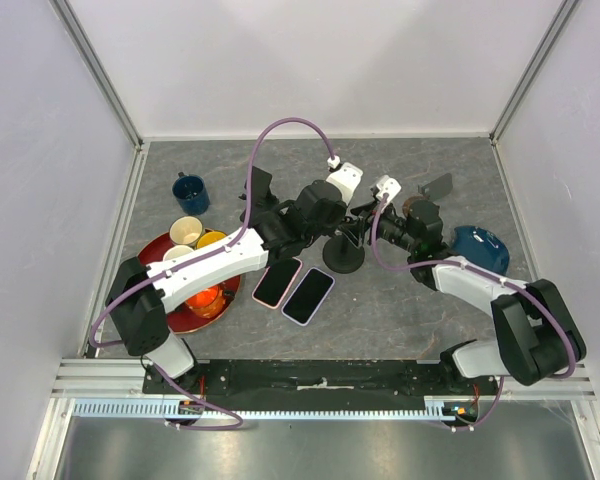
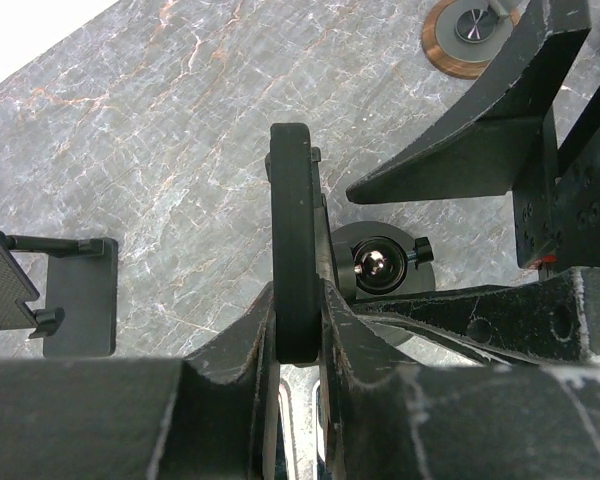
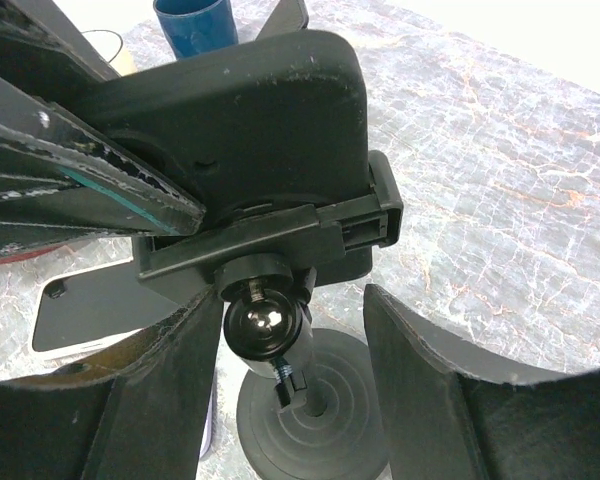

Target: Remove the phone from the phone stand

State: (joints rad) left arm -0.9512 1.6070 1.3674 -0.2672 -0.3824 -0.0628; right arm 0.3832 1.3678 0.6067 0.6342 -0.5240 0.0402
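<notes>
Our right gripper (image 3: 295, 330) stands open astride the phone stand's (image 3: 310, 420) neck, holding nothing; we should close there to steady it. Beyond, our left gripper (image 2: 297, 305) pinches the phone (image 2: 295, 220), which sits in the stand. We should lift it straight out.

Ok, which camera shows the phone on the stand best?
The right wrist view: the phone shows its broad black back, seated in the stand's clamp. The left wrist view gives only its thin edge between the left jaws; overhead, the arms mostly hide it.
</notes>
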